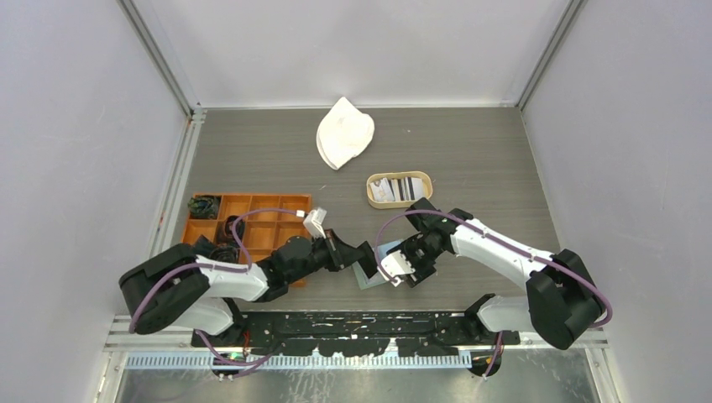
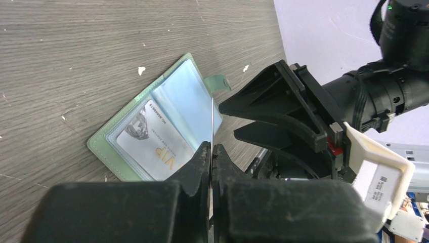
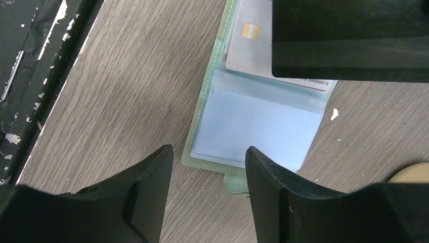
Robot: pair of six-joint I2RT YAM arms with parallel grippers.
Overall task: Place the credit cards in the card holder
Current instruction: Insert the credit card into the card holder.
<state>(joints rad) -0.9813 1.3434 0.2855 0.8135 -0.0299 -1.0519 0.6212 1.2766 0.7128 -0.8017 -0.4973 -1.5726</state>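
Holder (image 2: 167,109): green bifold, lying open and flat on the tabletop (image 2: 76,61) between the two tools, near the arm bases.
Cards (image 1: 401,186): most stand in the oval tray (image 1: 370,191), well apart from the holder; one pale card (image 2: 152,144) sits in a clear pocket.
Handling: cards judged light, stiff and slick, so best pinched by a short edge. The holder looks soft and is likely to slide or fold unless pinned.
Left tool (image 2: 211,148): pressed together on a thin sheet (image 2: 211,121) seen edge-on — card or clear leaf, cannot tell.
Right tool (image 3: 207,152): spread, holding nothing, above the empty pocket (image 3: 258,126) beside the snap tab (image 3: 233,181).
Arms: both reach inward and low, right wrist pitched down, left nearly level — tools face each other across the holder.
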